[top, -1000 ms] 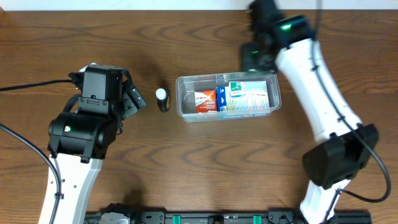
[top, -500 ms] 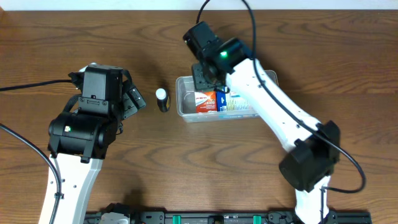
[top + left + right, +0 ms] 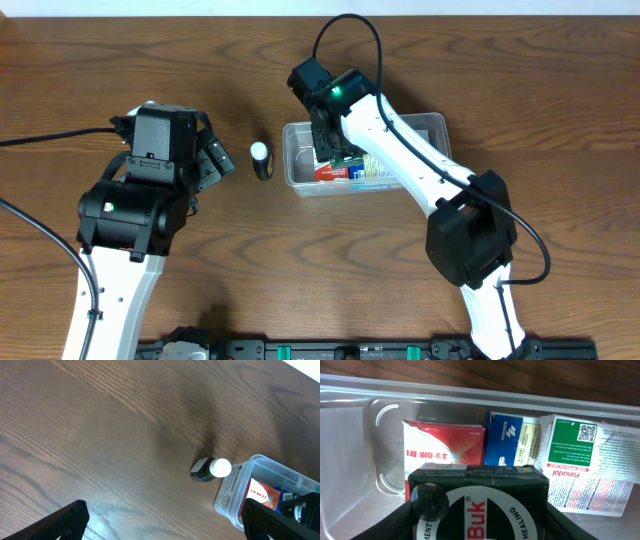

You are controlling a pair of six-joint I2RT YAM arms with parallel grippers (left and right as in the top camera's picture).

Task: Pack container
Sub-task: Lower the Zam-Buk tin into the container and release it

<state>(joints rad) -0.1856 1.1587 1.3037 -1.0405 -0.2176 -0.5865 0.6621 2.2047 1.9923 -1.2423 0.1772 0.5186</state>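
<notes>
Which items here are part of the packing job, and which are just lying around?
Job:
container
red box, blue box and Panadol box inside it
dark box held above it
white-capped bottle beside it, likely next in

Lying about:
black cable at far left
black rail along the near edge

Container half hidden under right arm, dark box cut off by bottom edge

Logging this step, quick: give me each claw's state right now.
Left claw: open, empty.
Right claw: closed on a dark green box, over the container.
</notes>
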